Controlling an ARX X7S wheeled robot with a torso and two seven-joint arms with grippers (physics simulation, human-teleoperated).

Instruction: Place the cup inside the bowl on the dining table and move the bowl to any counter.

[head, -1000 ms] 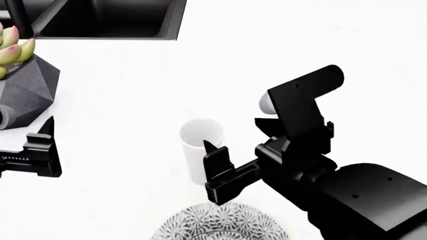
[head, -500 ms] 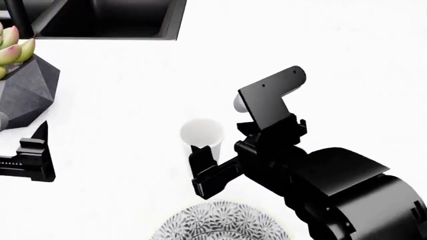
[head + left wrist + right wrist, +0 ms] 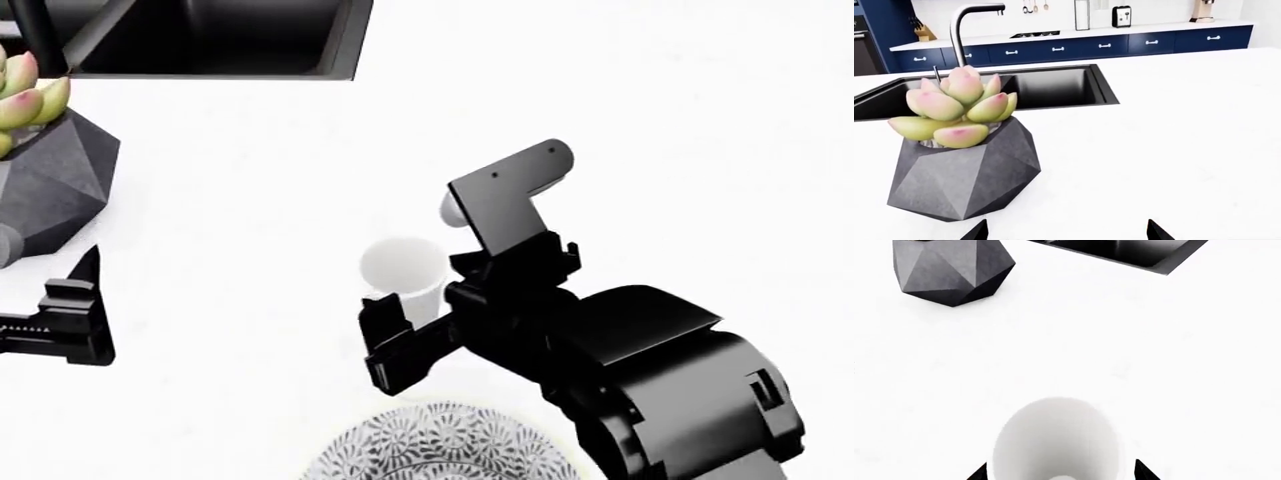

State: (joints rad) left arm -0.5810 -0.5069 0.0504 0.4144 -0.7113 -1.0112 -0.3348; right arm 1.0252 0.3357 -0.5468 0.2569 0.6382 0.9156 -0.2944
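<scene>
The white cup (image 3: pixel 403 264) stands upright on the plain white dining table (image 3: pixel 694 120), just beyond the patterned bowl (image 3: pixel 441 447) at the view's bottom edge. My right gripper (image 3: pixel 416 288) is open and straddles the cup, one fingertip on each side with a small gap. From the right wrist, the cup (image 3: pixel 1057 440) fills the space between the two fingertips of the right gripper (image 3: pixel 1061 472). My left gripper (image 3: pixel 83 305) hovers open at the far left, beside the plant pot. Nothing lies between the tips of the left gripper (image 3: pixel 1067 231). The bowl is cut off by the frame.
A succulent in a dark faceted pot (image 3: pixel 47 175) stands at the left. Behind it is a black sink (image 3: pixel 214 40) with a tap (image 3: pixel 961 30). A far counter (image 3: pixel 1154 27) over navy cabinets carries small appliances.
My right gripper has slid left and forward until its fingers sit on both sides of the cup. The left gripper has drifted slightly. Cup and bowl have not moved.
</scene>
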